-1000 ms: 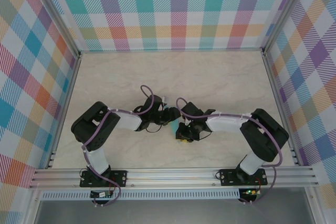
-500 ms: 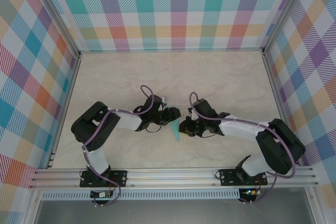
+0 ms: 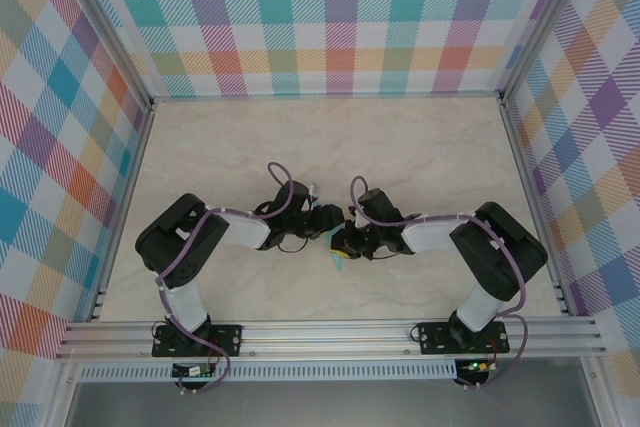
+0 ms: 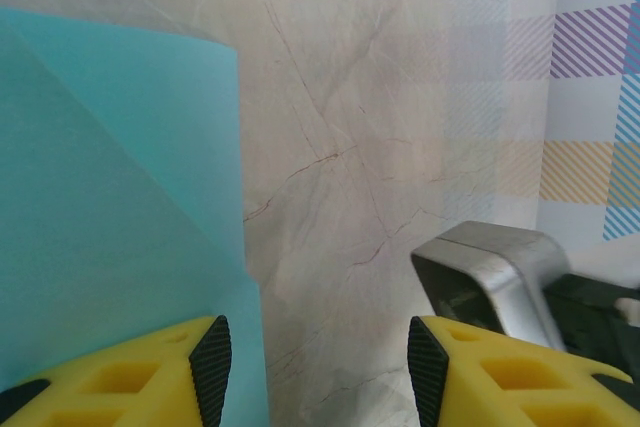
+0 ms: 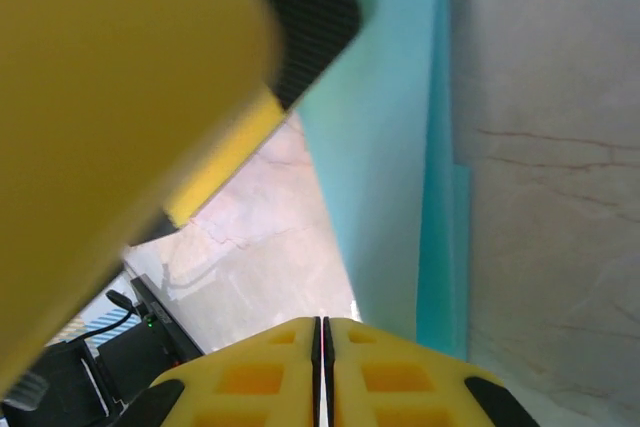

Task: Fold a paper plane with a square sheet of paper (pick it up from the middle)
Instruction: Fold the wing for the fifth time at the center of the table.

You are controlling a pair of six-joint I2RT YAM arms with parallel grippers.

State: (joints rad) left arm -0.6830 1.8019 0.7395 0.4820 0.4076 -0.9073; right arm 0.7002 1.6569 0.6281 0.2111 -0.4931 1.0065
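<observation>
- The square sheet of paper: one, teal, creased on a diagonal, lying flat on the marble-patterned worktop between my two pincers.
- My left pincer: one, jaws apart with bare worktop between them. One yellow finger sits over the sheet's near part, gripping nothing.
- My right pincer: one, jaws pressed together just beside the sheet's folded edge. I cannot tell whether any paper is caught.
- From above, both pincers cover most of the sheet, and a teal sliver shows.
- The left wrist view cuts the sheet off at its left and bottom.
- In the right wrist view, the left pincer looms blurred over the sheet's upper part.
</observation>
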